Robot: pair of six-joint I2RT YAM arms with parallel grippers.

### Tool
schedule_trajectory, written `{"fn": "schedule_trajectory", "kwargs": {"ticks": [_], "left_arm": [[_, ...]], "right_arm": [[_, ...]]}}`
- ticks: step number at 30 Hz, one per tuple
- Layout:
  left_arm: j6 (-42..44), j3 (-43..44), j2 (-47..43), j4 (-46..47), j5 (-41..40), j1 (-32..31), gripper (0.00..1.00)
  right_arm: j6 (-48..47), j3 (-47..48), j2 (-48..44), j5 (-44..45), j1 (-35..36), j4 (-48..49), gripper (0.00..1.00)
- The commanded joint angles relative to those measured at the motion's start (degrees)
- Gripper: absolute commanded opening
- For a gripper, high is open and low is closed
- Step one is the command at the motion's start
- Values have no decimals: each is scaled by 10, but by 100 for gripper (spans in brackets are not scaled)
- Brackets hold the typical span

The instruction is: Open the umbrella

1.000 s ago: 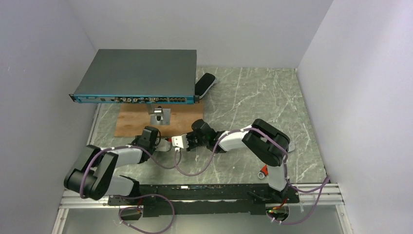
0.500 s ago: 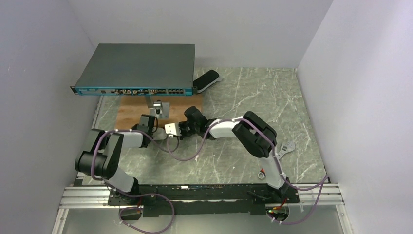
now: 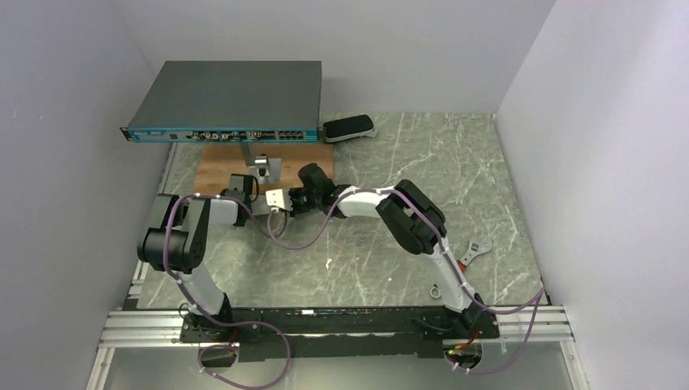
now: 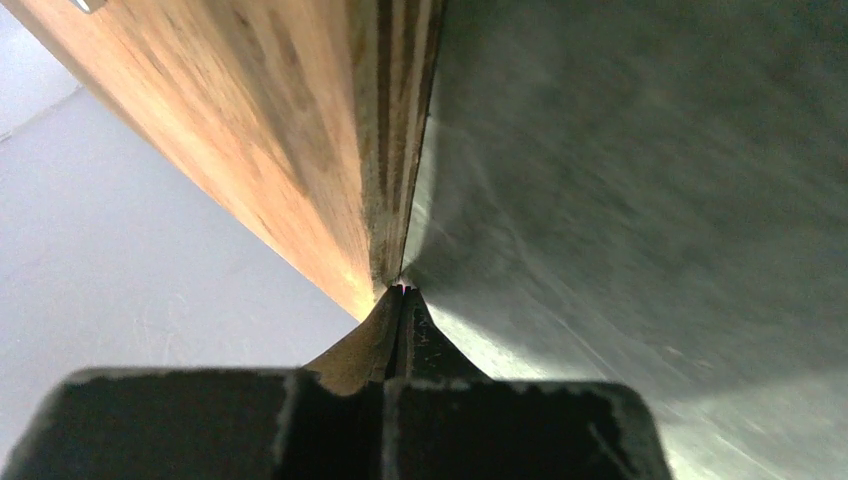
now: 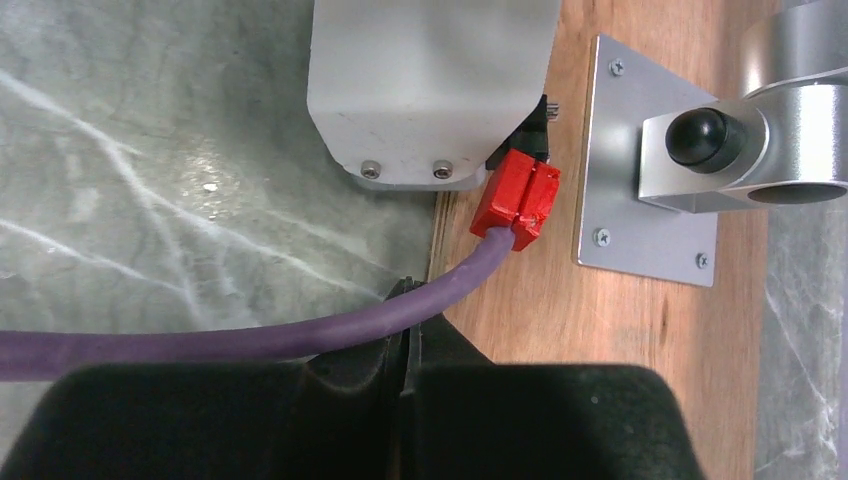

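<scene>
No umbrella shows in any view. My left gripper (image 3: 262, 205) and right gripper (image 3: 294, 200) sit close together at the front edge of a wooden board (image 3: 302, 156), both shut and empty. In the left wrist view my closed fingertips (image 4: 402, 296) touch the board's edge (image 4: 395, 150). In the right wrist view my closed gripper (image 5: 405, 292) points down at the board's edge (image 5: 520, 320). A purple cable (image 5: 250, 340) crosses just in front of it, running to the left wrist's white camera housing (image 5: 430, 80).
A flat grey network unit (image 3: 231, 101) sits on a metal stand (image 3: 262, 166) bolted to the board; its base plate (image 5: 645, 160) shows in the right wrist view. A small oval grey pouch (image 3: 349, 127) lies at the back. A wrench (image 3: 474, 250) lies at the right.
Both arms have moved toward the back. The board, with its stand and grey unit, has slid back with them, and the pouch has shifted and turned.
</scene>
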Motion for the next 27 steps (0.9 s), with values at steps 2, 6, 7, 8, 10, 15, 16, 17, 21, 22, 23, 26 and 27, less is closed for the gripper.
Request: {"fn": "schedule_trajectory", "kwargs": {"ticks": [2,6,7,8,10,15,16,17,21,22,23,26,27], "left_arm": [[34,41,48,66,44,-3,0],[34,55,59,67,42,-2,0],[31,61,62,66,42,-1,0],[30,68,67,64,40,-1,0],[29,81,76,62,40,1,0],[29,112,101,63,33,3,0],[31,116,105,65,32,3,0],[31,122,110,66,31,3,0],[40,142,126,72,30,8,0],[49,149,133,80,25,12,0],[56,158,141,82,23,19,0],[71,179,157,82,21,44,0],[79,182,160,84,22,51,0]], "right_arm": [[-43,76,93,278,-106,38,0],[-44,120,120,288,-115,28,0],[-44,130,127,290,-117,26,0],[-45,138,133,292,-118,25,0],[-50,153,141,294,-119,23,0],[-51,189,163,301,-122,19,0],[-51,196,167,304,-124,18,0],[-51,203,172,305,-125,18,0],[-50,228,189,310,-128,15,0],[-50,232,191,310,-128,14,0],[-51,237,193,311,-128,11,0],[-45,246,194,306,-126,6,0],[-44,249,196,303,-125,4,0]]}}
